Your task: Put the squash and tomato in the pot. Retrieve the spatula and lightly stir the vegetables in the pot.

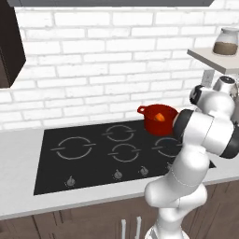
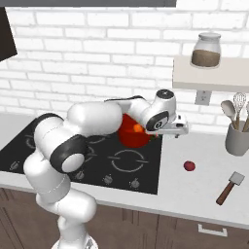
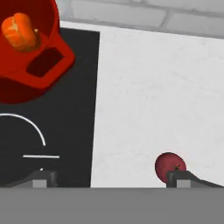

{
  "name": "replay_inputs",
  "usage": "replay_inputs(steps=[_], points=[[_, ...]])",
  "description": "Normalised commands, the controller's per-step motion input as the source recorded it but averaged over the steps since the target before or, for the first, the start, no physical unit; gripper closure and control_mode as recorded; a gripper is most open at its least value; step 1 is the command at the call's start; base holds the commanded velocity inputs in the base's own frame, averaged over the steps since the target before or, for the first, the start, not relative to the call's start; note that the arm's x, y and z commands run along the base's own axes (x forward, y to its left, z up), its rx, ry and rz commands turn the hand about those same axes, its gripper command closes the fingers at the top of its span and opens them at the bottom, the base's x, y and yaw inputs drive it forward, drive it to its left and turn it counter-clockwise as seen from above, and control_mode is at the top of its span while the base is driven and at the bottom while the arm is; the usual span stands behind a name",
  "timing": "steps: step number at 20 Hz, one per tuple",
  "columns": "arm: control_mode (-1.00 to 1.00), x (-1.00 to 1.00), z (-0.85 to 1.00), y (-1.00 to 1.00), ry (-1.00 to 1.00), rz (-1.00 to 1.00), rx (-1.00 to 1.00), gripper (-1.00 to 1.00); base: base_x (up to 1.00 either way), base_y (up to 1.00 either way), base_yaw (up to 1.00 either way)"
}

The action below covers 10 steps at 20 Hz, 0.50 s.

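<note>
The bright red pot [image 2: 130,138] stands on the hob's back right burner, partly behind my arm. An orange squash [image 3: 19,30] lies inside the pot [image 3: 26,70]; the squash [image 1: 160,117] also shows from the left base view, in the pot [image 1: 151,123]. The small dark red tomato [image 2: 189,166] rests on the white counter right of the hob. My gripper [image 2: 178,132] hovers open just right of the pot, above the counter. In the hand view the tomato [image 3: 169,165] sits beside the right fingertip [image 3: 183,178], with nothing between the jaws. The spatula [image 2: 230,187] lies near the counter's front edge.
A grey utensil holder [image 2: 237,138] with tools stands at the back right. A shelf [image 2: 209,78] above it carries a glass jar [image 2: 206,50]. The black hob [image 1: 93,154] has knobs along its front. A dark cabinet [image 1: 9,42] hangs at upper left.
</note>
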Motion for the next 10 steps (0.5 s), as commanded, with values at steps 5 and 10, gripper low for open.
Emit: replay_inputs(steps=[5,10], points=[[-1.0,-0.4,-0.26,-0.8,0.09,-0.19,0.0,-1.0,0.0,0.0,0.0],[-1.0,0.02,-0.63,-0.52,0.25,-0.14,-0.02,-1.0,0.0,0.0,0.0]])
